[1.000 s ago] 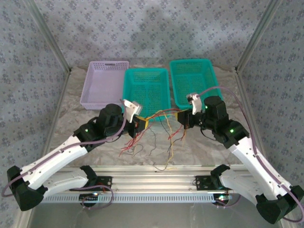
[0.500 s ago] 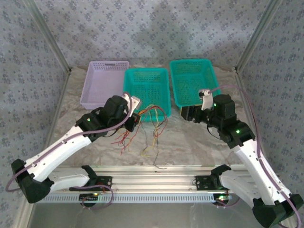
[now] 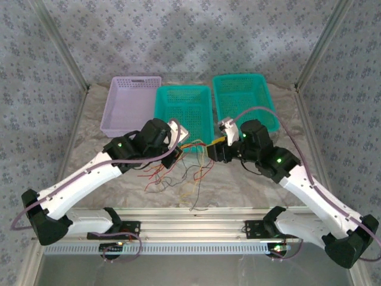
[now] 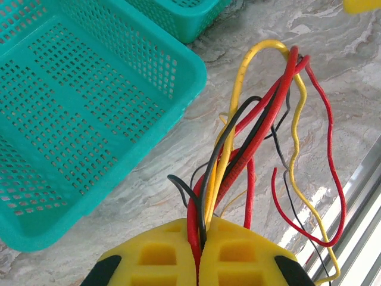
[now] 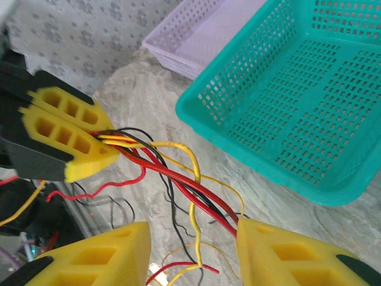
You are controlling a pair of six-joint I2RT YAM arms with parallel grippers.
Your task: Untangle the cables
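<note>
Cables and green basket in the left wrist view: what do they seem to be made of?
Probably the cables are thin wires in glossy plastic insulation: they shine and bend in smooth curves; their core cannot be told. By its even colour and regular grid of holes, the green basket is likely moulded plastic, slightly glossy.

Robot's left arm point(image 3: 89, 177) and right arm point(image 3: 311, 192): white shells, black joints, green lights point(image 3: 119, 144), purple-grey cables point(image 3: 262, 108) looped alongside. On left gripper point(image 4: 199, 238) and right gripper point(image 5: 193, 229), yellow fingers point(image 5: 89, 262) with rectangular hollow cells.
</note>
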